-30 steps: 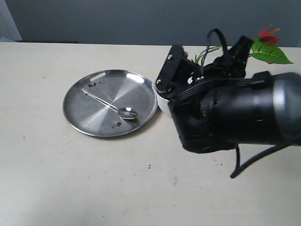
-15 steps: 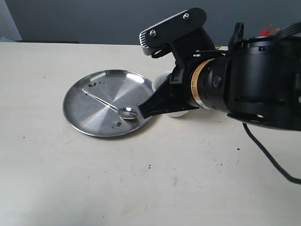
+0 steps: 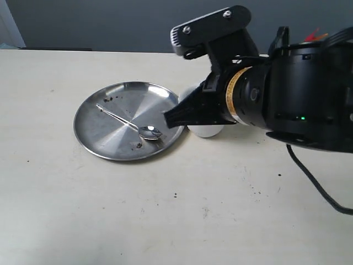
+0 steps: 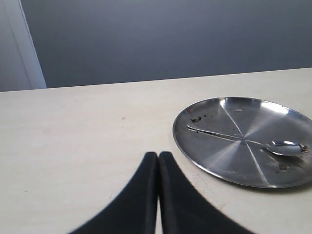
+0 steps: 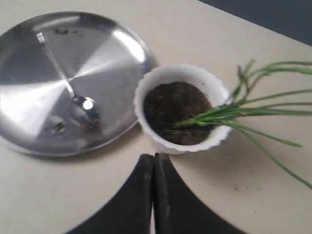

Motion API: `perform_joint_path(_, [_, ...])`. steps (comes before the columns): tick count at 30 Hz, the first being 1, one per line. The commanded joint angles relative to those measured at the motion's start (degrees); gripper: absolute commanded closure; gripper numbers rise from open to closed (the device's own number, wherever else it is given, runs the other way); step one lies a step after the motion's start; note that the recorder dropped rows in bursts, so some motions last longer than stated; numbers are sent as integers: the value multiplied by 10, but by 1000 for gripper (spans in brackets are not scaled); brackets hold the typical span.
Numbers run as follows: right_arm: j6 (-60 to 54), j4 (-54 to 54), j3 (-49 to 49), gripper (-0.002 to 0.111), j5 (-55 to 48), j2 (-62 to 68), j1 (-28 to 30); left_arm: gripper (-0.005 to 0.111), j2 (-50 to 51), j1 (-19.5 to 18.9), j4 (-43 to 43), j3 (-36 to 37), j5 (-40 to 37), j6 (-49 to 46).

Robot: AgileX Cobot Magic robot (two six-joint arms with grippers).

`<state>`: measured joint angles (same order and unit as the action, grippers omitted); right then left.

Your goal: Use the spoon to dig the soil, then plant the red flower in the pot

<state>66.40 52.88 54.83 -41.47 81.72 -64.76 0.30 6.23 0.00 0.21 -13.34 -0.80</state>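
Now, both your pincers are clenched on nothing, and the flower stands in the pot.
Your right gripper [image 5: 153, 157] hangs high, clear of the pot [image 5: 163, 146], jaws pressed together; the red flower [image 5: 229, 111] has its green stems stuck in the soil [image 5: 168, 109], leaning out over the rim; its blooms are probably the red scrap behind the arm in the exterior view; the spoon [image 5: 66, 85] lies on the steel plate [image 5: 24, 63] beside the pot; your left gripper [image 4: 158, 156] is likewise clenched, empty, well away from the plate.
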Motion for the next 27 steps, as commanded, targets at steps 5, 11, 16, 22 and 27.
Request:
perform_joint_path(5, [134,201,10,109,69,-85,27,106,-3,2,0,-2,0,2])
perform_joint_path(11, [93,103,-7,109,183,-198,215,106,-3,2,0,-2,0,2])
perform_joint_path(16, [-78,-49,-83,109,194,-329,375,106,-3,2,0,-2,0,2])
perform_joint_path(22, [-163,-128,-185,109,121,-488,461,106,-3,2,0,-2,0,2])
perform_joint_path(27, [-173,-147,-246,109,92,-574,459,106,-3,2,0,-2,0,2])
